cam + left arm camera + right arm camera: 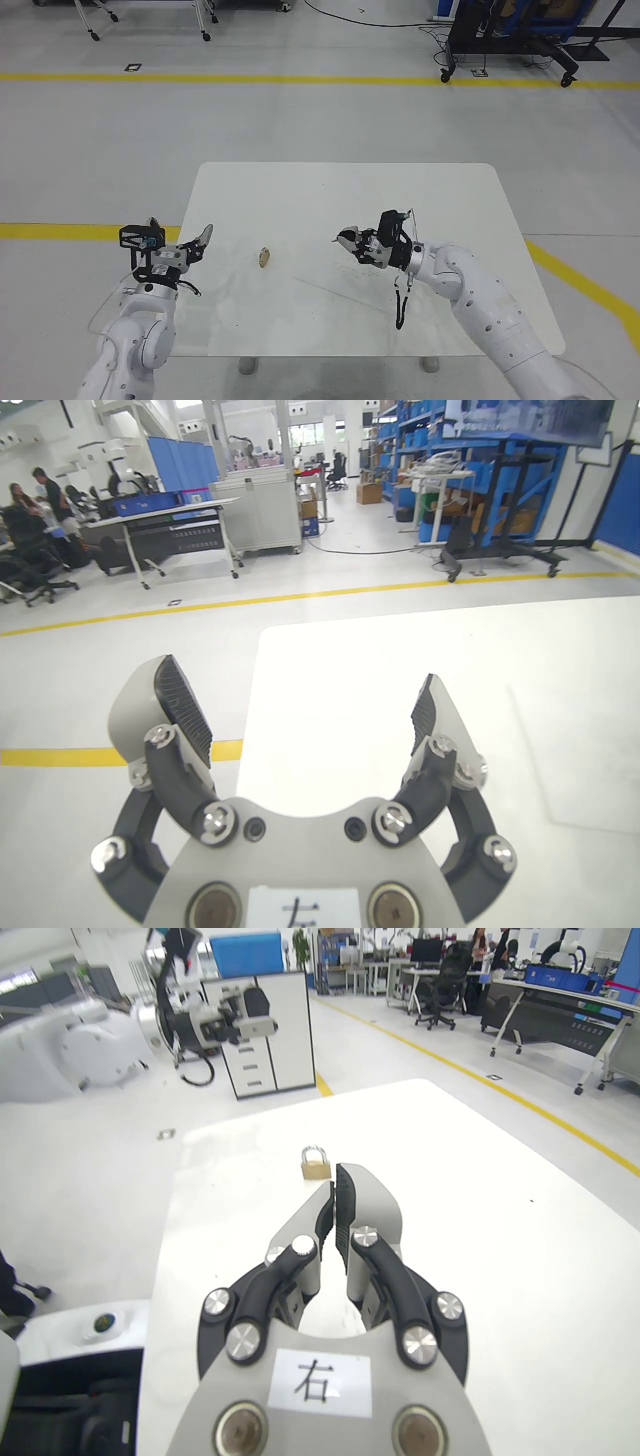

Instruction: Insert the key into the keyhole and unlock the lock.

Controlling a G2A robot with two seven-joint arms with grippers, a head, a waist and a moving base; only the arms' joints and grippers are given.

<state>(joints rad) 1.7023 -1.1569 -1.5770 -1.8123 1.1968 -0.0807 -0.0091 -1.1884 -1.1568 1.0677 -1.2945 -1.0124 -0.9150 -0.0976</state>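
A small brass padlock [264, 257] with a silver shackle lies on the white table [400, 190], left of centre. In the right wrist view the padlock [315, 1164] sits just beyond my right gripper [334, 1184]. That gripper's pads are pressed together and a thin key is held between them. In the top view the right gripper [343, 240] hovers to the right of the lock, pointing at it. My left gripper [182, 238] stands open at the table's left edge with nothing between its fingers [182, 700]; the left gripper [300, 680] looks across bare tabletop.
The near-left table edge [250, 720] runs under the left gripper, with floor and a yellow line [60, 756] beside it. A black cable [400, 300] hangs from the right forearm. The rest of the tabletop [475, 1208] is bare.
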